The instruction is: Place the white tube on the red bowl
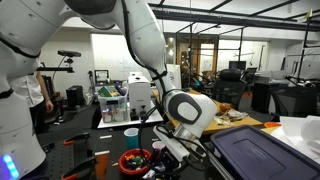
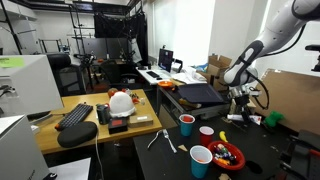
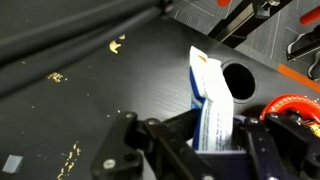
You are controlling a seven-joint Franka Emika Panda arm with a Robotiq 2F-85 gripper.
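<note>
Wrist view: at the bottom edge, the gripper (image 3: 213,132) has its jaws clamped on the middle of the white tube (image 3: 208,88). The tube's long axis runs straight out from the jaws and up the picture, above the black table (image 3: 90,95). The red bowl (image 3: 286,100) lies just to the right of the jaws, close by but not under the tube. The placing likely calls for a short sideways carry toward it. In an exterior view, the bowl (image 1: 135,160) sits low beside the gripper (image 1: 167,150). A pale pink cup (image 1: 131,132) stands farther back.
</note>
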